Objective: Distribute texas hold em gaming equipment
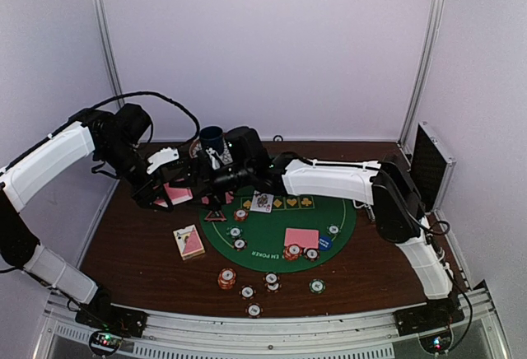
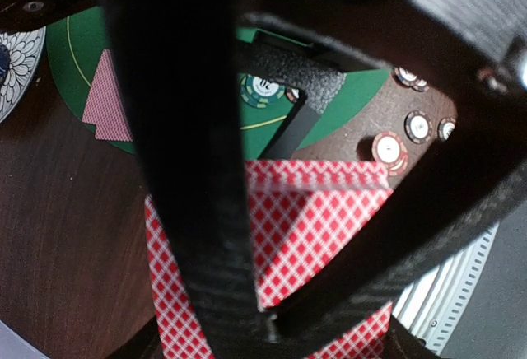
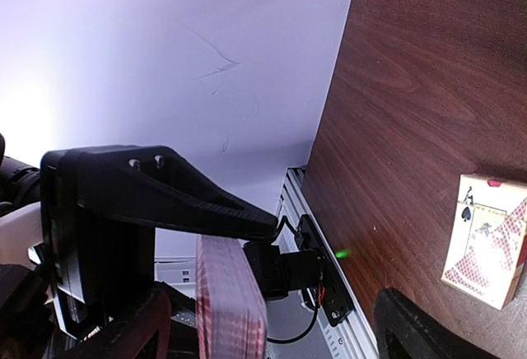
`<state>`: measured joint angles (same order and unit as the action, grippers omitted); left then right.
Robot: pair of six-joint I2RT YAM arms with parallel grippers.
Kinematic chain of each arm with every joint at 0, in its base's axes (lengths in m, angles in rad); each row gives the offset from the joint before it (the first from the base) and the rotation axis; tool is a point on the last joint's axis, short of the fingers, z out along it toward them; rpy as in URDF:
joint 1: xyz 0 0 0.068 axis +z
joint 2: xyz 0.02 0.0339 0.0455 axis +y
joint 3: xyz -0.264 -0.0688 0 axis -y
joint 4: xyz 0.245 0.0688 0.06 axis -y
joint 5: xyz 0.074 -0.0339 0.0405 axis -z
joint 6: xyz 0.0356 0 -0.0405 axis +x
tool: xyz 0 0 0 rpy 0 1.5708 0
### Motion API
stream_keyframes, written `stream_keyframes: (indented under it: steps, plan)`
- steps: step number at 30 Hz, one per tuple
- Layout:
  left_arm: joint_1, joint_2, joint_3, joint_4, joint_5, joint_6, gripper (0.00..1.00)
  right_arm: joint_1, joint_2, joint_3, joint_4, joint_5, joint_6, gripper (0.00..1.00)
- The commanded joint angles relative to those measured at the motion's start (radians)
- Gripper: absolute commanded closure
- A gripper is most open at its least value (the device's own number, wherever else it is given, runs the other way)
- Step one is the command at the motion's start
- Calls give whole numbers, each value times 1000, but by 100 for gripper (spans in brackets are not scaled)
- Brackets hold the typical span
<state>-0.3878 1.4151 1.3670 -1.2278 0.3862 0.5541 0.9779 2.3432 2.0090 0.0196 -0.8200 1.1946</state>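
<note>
Left gripper (image 1: pixel 167 195) clamped on the stack of red-checked playing cards (image 2: pixel 313 244); right gripper (image 1: pixel 216 181), spread wide and empty, straddles its thin edge.

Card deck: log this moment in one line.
left gripper: clamped on card deck | right gripper: open at deck | card box: apart

The dark wooden tabletop (image 1: pixel 140 252) carries a round green poker mat (image 1: pixel 263 232) at its middle. Left of the mat, just off its rim, a card box (image 1: pixel 188 242) lies flat on the bare wood. Nearer the front edge, loose chips sit on the wood: orange chips (image 1: pixel 226 277) in a short stack, several grey chips (image 1: pixel 247 291) beside them, and a green chip (image 1: pixel 317 286) further right. At the back stands a patterned plate (image 2: pixel 16 67) with a dark blue mug (image 1: pixel 212 138) on it.
</note>
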Motion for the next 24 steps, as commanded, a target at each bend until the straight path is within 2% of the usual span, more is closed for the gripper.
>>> stream_keyframes:
  steps: [1, 10, 24]
  plan:
    - [6, -1, 26, 32, 31, -6, 100, 7, 29, 42, 38, -14, 33, 12]
    - [6, -11, 23, 36, 27, -2, 100, -10, 8, -38, 61, -30, 42, 18]
    - [6, -19, 20, 36, 22, -1, 100, -54, -80, -188, 138, -52, 52, 34]
